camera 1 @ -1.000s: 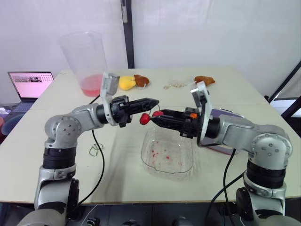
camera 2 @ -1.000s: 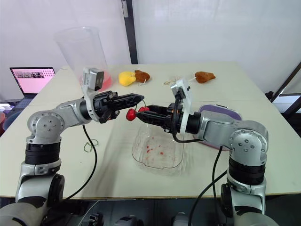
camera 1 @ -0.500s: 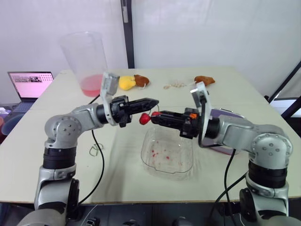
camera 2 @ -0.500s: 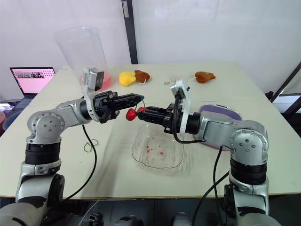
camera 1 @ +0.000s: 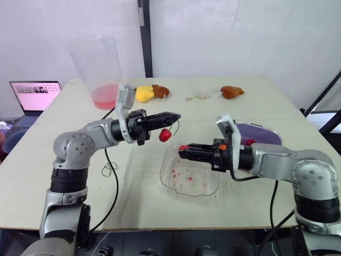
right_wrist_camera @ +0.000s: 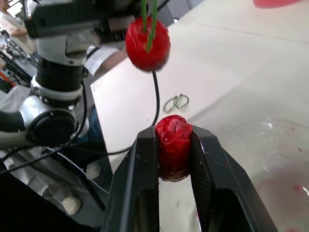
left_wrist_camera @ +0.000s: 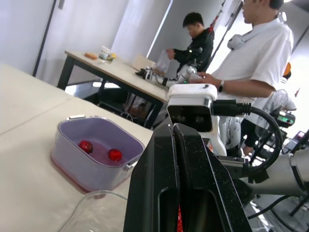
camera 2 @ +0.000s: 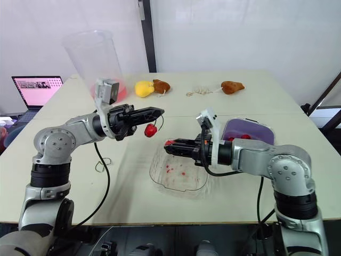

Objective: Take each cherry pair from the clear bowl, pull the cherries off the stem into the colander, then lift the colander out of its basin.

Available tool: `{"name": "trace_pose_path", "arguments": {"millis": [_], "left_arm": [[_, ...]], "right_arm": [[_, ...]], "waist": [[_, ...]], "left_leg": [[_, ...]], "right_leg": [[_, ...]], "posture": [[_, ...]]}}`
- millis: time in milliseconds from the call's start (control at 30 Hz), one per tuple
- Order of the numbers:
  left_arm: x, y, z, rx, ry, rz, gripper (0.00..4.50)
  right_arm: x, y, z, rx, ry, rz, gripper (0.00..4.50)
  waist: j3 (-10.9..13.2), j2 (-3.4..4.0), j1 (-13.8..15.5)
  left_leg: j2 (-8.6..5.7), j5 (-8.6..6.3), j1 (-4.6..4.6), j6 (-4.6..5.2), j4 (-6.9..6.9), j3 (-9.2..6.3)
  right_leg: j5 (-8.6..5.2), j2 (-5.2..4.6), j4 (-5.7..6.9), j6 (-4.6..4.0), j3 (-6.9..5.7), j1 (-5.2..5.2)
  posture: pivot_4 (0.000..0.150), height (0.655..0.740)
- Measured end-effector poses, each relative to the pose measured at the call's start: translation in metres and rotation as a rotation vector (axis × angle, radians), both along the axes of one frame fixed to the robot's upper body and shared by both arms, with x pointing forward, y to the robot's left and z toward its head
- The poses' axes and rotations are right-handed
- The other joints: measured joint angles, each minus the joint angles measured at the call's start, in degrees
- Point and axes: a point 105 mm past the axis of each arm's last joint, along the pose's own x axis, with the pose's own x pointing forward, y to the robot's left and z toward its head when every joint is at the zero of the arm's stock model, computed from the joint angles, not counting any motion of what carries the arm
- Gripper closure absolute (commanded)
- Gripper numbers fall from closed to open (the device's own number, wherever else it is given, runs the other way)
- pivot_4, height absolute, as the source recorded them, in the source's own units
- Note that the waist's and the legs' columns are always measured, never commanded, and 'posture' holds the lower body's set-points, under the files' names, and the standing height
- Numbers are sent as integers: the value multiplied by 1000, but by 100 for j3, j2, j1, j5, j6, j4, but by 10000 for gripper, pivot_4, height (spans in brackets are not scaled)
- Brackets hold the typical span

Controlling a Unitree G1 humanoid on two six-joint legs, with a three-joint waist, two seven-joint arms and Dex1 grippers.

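Over the pale surface (camera 1: 256, 106), the right hand (camera 1: 182, 148) has pulled one cherry (right_wrist_camera: 172, 147) free and holds it above the bowl (camera 1: 209, 184). The left hand (camera 1: 173, 116) still pinches the stem (right_wrist_camera: 144, 14), second cherry (camera 1: 165, 135) hanging. Next it goes in the colander (camera 2: 266, 130), right.

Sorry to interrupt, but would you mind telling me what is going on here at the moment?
The robot is splitting a cherry pair. Its left claw pinches the stem, with one cherry hanging from it. The right claw grips the other cherry, apart from the stem, above the edge of the clear bowl. Two cherries already lie in the purple colander beside the right arm.
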Motion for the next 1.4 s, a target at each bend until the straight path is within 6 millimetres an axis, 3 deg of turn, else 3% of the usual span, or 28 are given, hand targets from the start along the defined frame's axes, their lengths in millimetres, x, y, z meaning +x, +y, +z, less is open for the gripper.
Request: {"name": "trace_pose_path", "arguments": {"millis": [100,267,367,467,667,700,733,800,933,1100,1233,1400], "left_arm": [[-1,-2,0,-6,1,-7,45000],[1,0,-4,-4,13,9,45000],[2,-1,-5,1,1,22,45000],[3,-3,-7,19,-9,18,45000],[6,-4,-10,27,-22,20,45000],[6,-4,-10,27,-27,22,45000],[6,-4,-10,27,-28,23,45000],[6,-3,-10,29,-31,24,45000],[7,-4,-10,28,-34,26,45000],[10,-7,-10,5,-14,43,45000],[12,-6,-5,-44,0,66,45000],[14,-9,-2,-81,18,81,45000]], "right_arm": [[6,-35,-3,-119,-13,-81,36446],[49,-151,19,-431,-201,-492,36446],[56,-183,3,-608,-239,-536,36446],[57,-195,-24,-681,-199,-496,36446],[62,-195,-41,-684,-204,-465,36446],[62,-194,-43,-682,-202,-464,30369],[63,-194,-43,-680,-201,-465,28436],[64,-194,-40,-671,-207,-471,19005],[65,-196,-22,-644,-235,-488,197],[61,-189,-1,-572,-247,-511,197],[45,-137,41,-260,-226,-381,197],[25,-54,42,-6,-163,-97,197]], "waist": [[0,0,40],[0,-1,7],[0,0,-40],[0,2,-21],[0,2,13],[0,2,19],[1,2,20],[1,2,19],[1,2,18],[1,2,21],[1,2,-3],[0,-1,16]], "left_leg": [[-10,-1,-2,3,3,1],[0,-2,3,5,0,10],[5,-2,12,5,-9,22],[4,-2,11,5,-7,24],[3,-2,10,4,-3,22],[2,-2,10,4,-2,22],[1,-2,9,4,-2,22],[1,-2,9,4,-2,21],[2,-2,9,4,-2,21],[2,-2,8,4,-2,20],[10,-2,9,4,-6,19],[4,-2,9,4,3,14]], "right_leg": [[0,-5,0,0,-1,1],[0,3,-2,1,-1,3],[-1,2,-1,1,1,2],[-1,0,-1,1,3,1],[-1,-2,-2,1,4,3],[-1,-3,-2,1,4,3],[-1,-3,-2,1,4,3],[-1,-3,-2,1,4,3],[-1,-2,-3,1,4,3],[-1,-3,-3,1,4,3],[-1,2,-4,1,3,3],[0,-3,-3,1,3,9]], "posture": [[1500,7400],[1500,7400],[1500,7400],[1500,7400],[1500,7400],[1500,7400],[1500,7400],[1500,7400],[1500,7400],[1500,7400],[1500,7400],[1500,7400]]}}
